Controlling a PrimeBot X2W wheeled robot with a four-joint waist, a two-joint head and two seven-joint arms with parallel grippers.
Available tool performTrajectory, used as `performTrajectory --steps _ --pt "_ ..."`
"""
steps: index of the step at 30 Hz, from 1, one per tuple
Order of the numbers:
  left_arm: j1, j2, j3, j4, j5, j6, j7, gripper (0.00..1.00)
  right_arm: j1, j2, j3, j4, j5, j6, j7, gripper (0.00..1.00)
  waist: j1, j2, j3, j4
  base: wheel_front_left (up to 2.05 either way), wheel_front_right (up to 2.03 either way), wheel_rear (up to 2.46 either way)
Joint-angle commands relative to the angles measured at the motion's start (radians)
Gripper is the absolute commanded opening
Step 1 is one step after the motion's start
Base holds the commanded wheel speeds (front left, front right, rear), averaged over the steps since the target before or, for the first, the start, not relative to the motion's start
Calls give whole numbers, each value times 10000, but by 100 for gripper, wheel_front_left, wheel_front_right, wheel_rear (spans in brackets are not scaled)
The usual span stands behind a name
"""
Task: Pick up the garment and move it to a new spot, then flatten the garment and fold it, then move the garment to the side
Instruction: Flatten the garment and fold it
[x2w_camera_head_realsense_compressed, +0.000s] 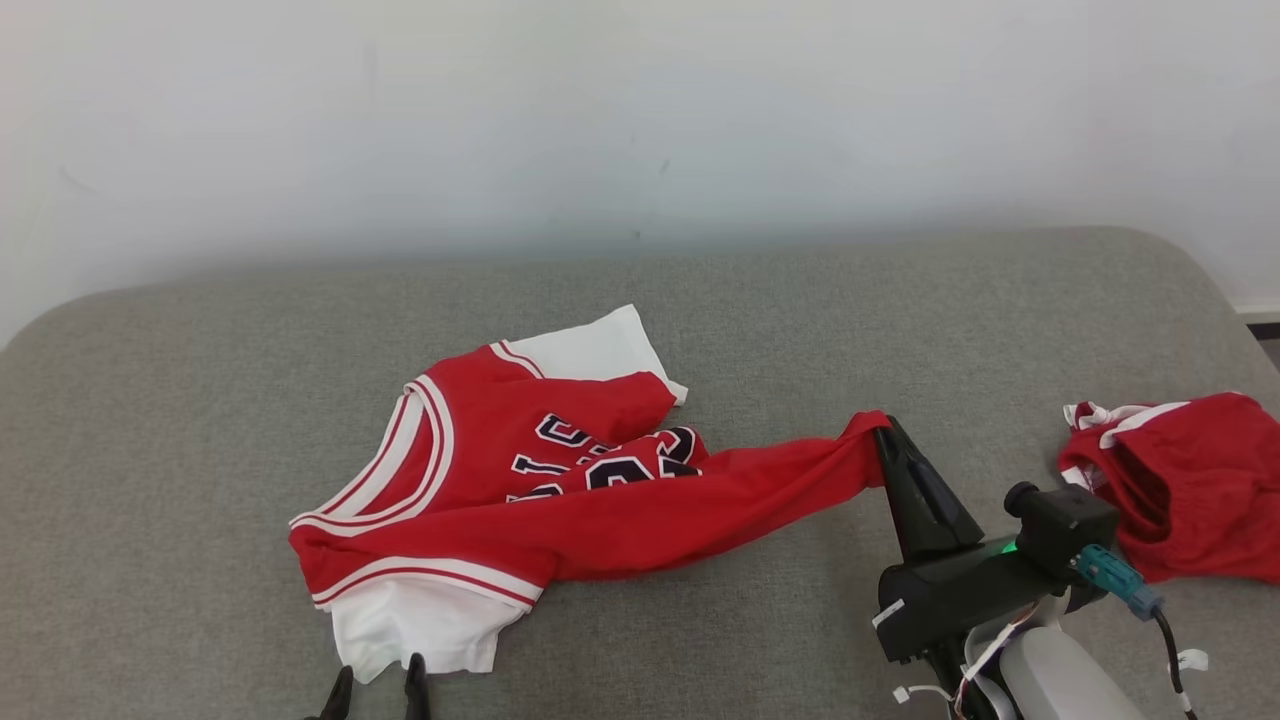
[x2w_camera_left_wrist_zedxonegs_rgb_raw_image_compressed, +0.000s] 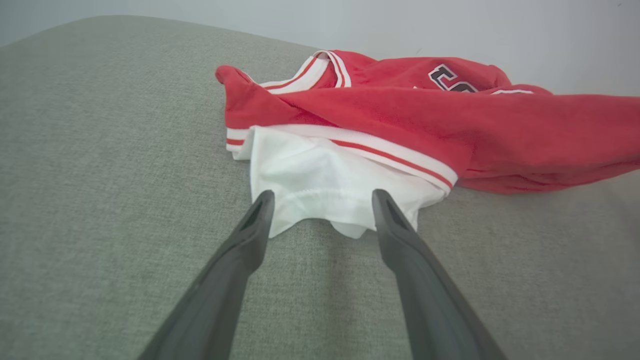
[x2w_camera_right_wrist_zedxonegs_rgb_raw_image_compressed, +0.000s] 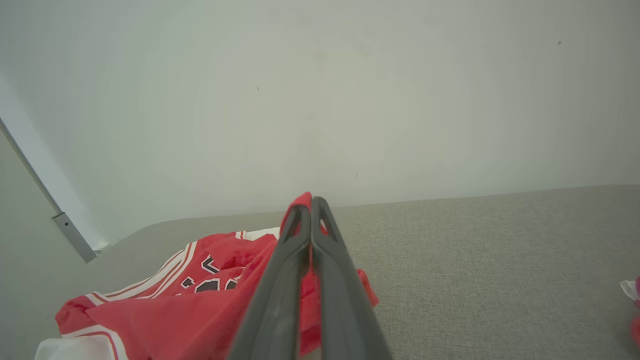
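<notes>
The garment (x2w_camera_head_realsense_compressed: 560, 490) is a red jersey with white trim, white sleeves and dark lettering, lying crumpled on the grey cushioned surface (x2w_camera_head_realsense_compressed: 200, 400). My right gripper (x2w_camera_head_realsense_compressed: 882, 428) is shut on the garment's red hem corner and holds it stretched toward the right; in the right wrist view the red cloth (x2w_camera_right_wrist_zedxonegs_rgb_raw_image_compressed: 200, 300) is pinched between the closed fingers (x2w_camera_right_wrist_zedxonegs_rgb_raw_image_compressed: 280, 300). My left gripper (x2w_camera_head_realsense_compressed: 378, 678) stands open at the bottom edge, just short of the white sleeve (x2w_camera_left_wrist_zedxonegs_rgb_raw_image_compressed: 320, 185). In the left wrist view its fingertips (x2w_camera_left_wrist_zedxonegs_rgb_raw_image_compressed: 262, 202) flank the sleeve's hem, with nothing between them.
A second red garment with white trim (x2w_camera_head_realsense_compressed: 1190, 480) lies bunched at the right edge of the surface. A pale wall (x2w_camera_head_realsense_compressed: 640, 120) rises behind the surface. Bare grey cushion lies on the left and at the back.
</notes>
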Motion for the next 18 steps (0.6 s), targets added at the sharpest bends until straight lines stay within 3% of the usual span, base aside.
performTrajectory --steps 1,10,18 --pt "-102 14 -10 61 -134 68 -30 100 55 9 19 34 -75 8 2 0 1 0 104 -61 0 0 0" --pt "-438 15 453 338 -394 636 -30 100 -68 -47 81 78 -157 8 2 0 1 0 747 -381 0 0 0" --pt "-776 14 776 662 -612 579 -30 100 -200 -196 122 5 -69 8 2 0 1 0 1122 -568 0 0 0"
